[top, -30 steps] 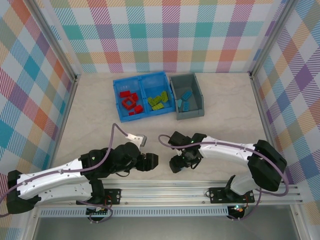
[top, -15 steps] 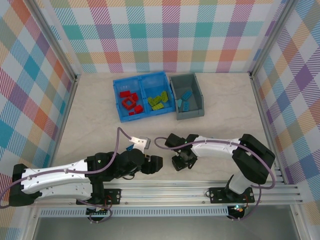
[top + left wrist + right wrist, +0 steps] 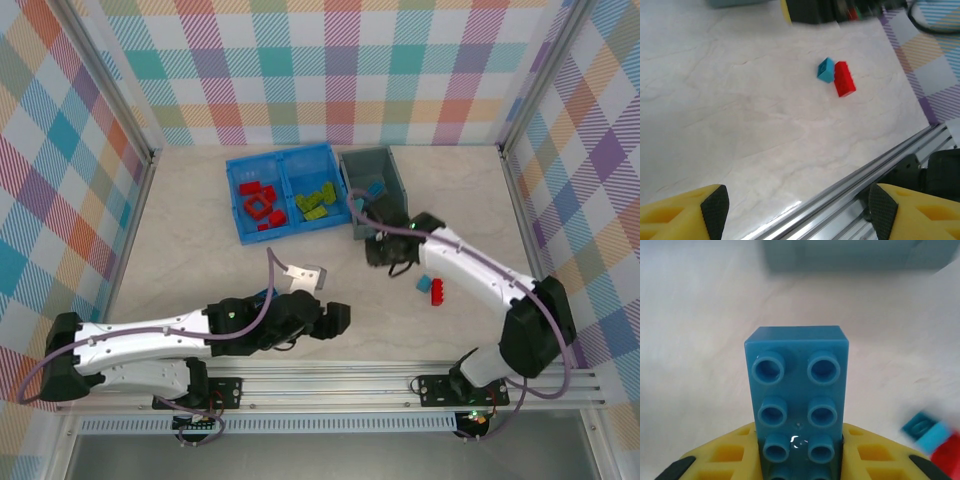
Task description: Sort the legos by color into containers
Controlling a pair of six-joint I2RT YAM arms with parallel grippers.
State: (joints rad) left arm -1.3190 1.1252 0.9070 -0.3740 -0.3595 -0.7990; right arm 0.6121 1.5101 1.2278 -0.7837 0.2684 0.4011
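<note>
My right gripper (image 3: 799,450) is shut on a blue lego (image 3: 797,390), its studs facing the camera. From above, the right gripper (image 3: 388,252) hovers just in front of the dark grey container (image 3: 362,160), which holds blue legos (image 3: 375,187). The blue container (image 3: 284,158) has red legos (image 3: 260,204) in its left compartment and green legos (image 3: 317,203) in its right. A small blue lego (image 3: 826,69) and a red lego (image 3: 844,79) lie touching on the table. My left gripper (image 3: 799,212) is open over the table's front edge, holding nothing.
A metal rail (image 3: 340,378) runs along the near edge under both arm bases. Checkered walls (image 3: 330,70) close in the back and sides. The loose pair of legos (image 3: 432,288) lies right of centre, beside the right forearm.
My right gripper has shut on the blue lego near the front and carried it back toward the grey container. The left gripper has slid rightward along the front edge.
</note>
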